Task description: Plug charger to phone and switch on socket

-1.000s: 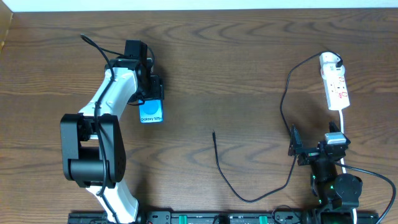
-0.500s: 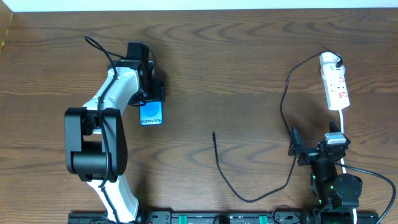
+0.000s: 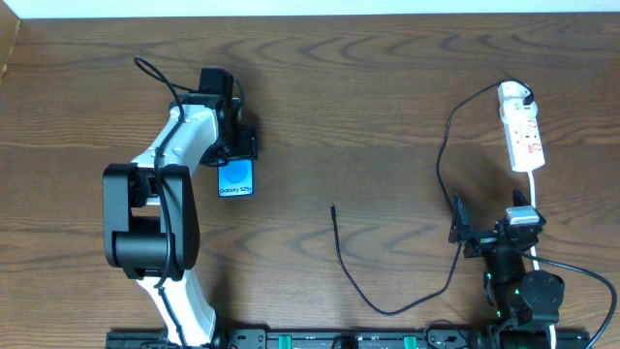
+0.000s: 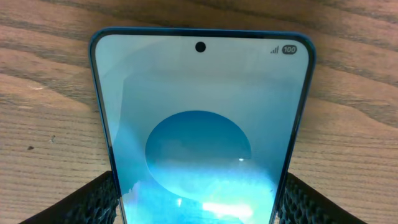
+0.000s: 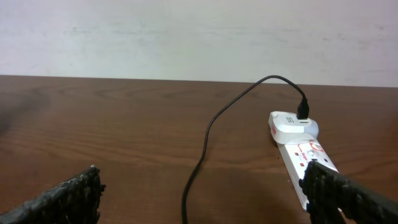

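The phone (image 3: 236,178), with its blue screen and dark text, lies face up on the wooden table and fills the left wrist view (image 4: 200,112). My left gripper (image 3: 235,151) is shut on the phone's far end, a finger against each long edge (image 4: 199,193). The charger cable (image 3: 341,254) runs from a white plug on the socket (image 3: 523,136), loops along the front, and its plug tip lies free at mid-table. My right gripper (image 3: 487,218) is open and empty, well above the table, in front of the socket (image 5: 305,152) and over the cable (image 5: 205,137).
The right arm's base (image 3: 523,291) and a white cord sit at the front right. A dark rail (image 3: 320,339) runs along the front edge. A pale wall (image 5: 186,37) stands behind the table's far edge.
The left arm's elbow has swung right and the gripper has moved slightly down with the phone. The right arm, cable and socket have not moved.
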